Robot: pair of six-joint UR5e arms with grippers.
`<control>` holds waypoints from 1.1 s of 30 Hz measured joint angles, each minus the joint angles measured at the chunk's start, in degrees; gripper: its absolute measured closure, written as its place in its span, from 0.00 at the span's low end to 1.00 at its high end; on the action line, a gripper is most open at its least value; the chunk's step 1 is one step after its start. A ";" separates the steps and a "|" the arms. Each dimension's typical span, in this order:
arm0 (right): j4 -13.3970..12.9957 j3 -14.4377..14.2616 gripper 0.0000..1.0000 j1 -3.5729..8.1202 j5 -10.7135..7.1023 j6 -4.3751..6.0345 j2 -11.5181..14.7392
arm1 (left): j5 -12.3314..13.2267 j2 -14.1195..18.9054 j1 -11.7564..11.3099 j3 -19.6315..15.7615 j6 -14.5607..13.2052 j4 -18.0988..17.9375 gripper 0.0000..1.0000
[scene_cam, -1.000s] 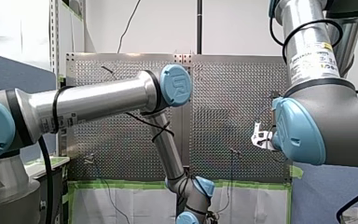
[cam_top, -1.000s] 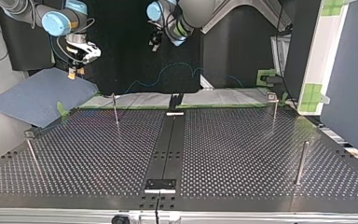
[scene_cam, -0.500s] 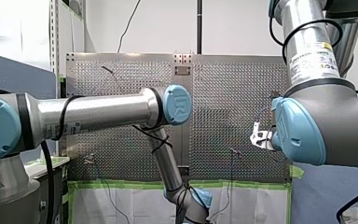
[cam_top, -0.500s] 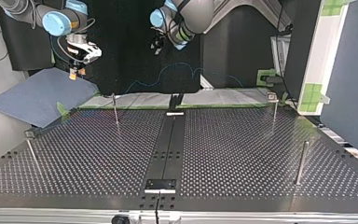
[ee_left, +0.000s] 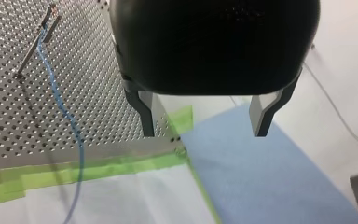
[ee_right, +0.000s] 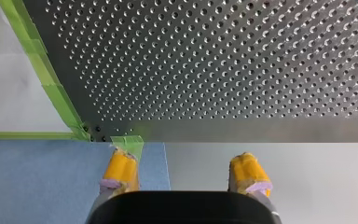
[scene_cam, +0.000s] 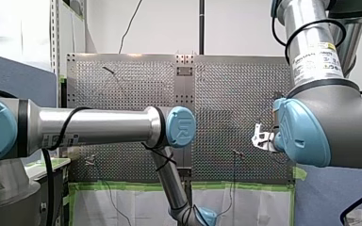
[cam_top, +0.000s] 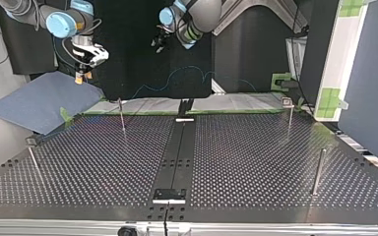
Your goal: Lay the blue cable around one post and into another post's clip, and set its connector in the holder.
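The perforated metal bench [cam_top: 256, 162] has a black strip [cam_top: 177, 147] down its middle and thin posts standing on it. Green tape [ee_left: 98, 168] borders its edge, with a white sheet [ee_left: 135, 200] and a blue cloth [cam_top: 39, 101] beyond that edge. In the front view my left arm [scene_cam: 94, 127] lies level across the view's left and bends down at the elbow. My right arm [scene_cam: 330, 127] fills the view's right. The left end effector [ee_left: 204, 133] hangs above the bench's taped corner with its dark fingers wide apart and nothing between them. The right end effector [ee_right: 182, 156] hangs over the cloth's edge, its yellow pads [ee_right: 121, 168] apart and gripping nothing. The blue cable [ee_left: 70, 126] runs from the head of a post [ee_left: 32, 46] across the bench, over the tape and onto the white sheet. It passes beside the left end effector's fingers without touching them. In the top view it shows as a wavy line beyond the bench's far edge, well apart from both end effectors.
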State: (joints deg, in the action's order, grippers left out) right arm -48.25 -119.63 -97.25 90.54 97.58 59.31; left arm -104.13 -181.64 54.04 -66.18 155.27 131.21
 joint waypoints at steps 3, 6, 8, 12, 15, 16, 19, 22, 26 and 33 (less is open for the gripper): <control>0.01 0.00 0.02 -0.16 0.00 0.00 -0.01 | 1.45 -1.41 -0.02 1.44 1.45 -1.41 0.00; 0.05 0.00 0.02 -0.37 0.00 0.00 -0.01 | 3.00 -1.52 -0.49 3.04 2.29 -2.79 0.00; 0.07 0.00 0.02 -0.50 0.00 0.00 -0.01 | 3.32 -0.85 -0.85 4.16 1.94 -2.89 0.00; 0.08 0.03 0.02 -0.74 0.10 0.00 -0.01 | 2.16 1.01 -0.89 6.28 0.26 -1.53 0.00; 0.08 0.01 0.02 -0.89 0.17 0.00 -0.01 | 0.69 2.59 -0.55 7.89 -1.28 -0.04 0.00; 0.08 0.00 0.02 -0.91 0.20 0.01 -0.01 | 0.12 3.18 -0.37 8.50 -1.87 0.53 0.00; 0.13 -0.01 0.02 -0.99 0.27 0.06 0.00 | -1.43 4.60 0.01 10.05 -3.42 2.09 0.00; 0.16 -0.01 0.02 -1.01 0.33 0.08 0.01 | -3.04 5.35 0.42 11.67 -5.04 3.70 0.00; 0.20 0.00 0.02 -1.02 0.31 0.09 0.04 | -4.95 5.59 0.99 13.58 -6.95 5.61 0.00; 0.21 0.00 0.02 -1.02 0.27 0.09 0.12 | -6.14 5.60 0.47 16.85 -10.22 7.85 0.00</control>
State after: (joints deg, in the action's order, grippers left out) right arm -48.05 -119.63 -98.26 90.80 97.67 59.42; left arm -110.27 -176.04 54.51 -49.33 145.05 139.06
